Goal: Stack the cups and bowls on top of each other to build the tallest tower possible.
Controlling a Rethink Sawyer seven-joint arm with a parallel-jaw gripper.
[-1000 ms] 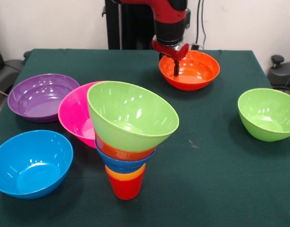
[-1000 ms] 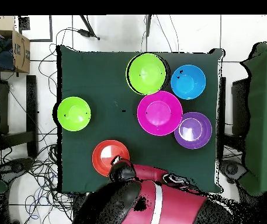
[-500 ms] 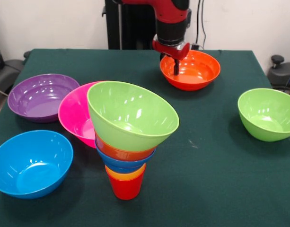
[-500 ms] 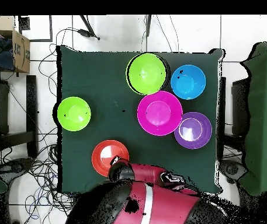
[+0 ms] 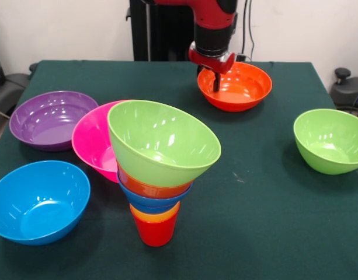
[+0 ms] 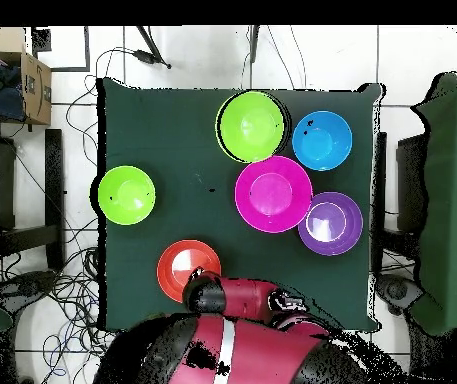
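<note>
The gripper point(image 5: 216, 81) hangs at the left rim of the large orange-red bowl point(image 5: 240, 87) at the far side of the table point(image 5: 266, 198), its fingers mostly open at that rim. The tower point(image 5: 158, 166) stands near the front (red cup point(image 5: 155, 232) lowest, a lime green bowl point(image 5: 161, 140) tilted on top), touching the pink bowl point(image 5: 91, 140). The purple bowl point(image 5: 50, 119) and light blue bowl point(image 5: 38, 201) lie left; the second lime green bowl point(image 5: 330, 140) sits well apart, right.

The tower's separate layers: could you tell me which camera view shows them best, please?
The front view: the tower shows side-on, red cup lowest, lime green bowl topmost. The overhead view shows only that top bowl.
</note>
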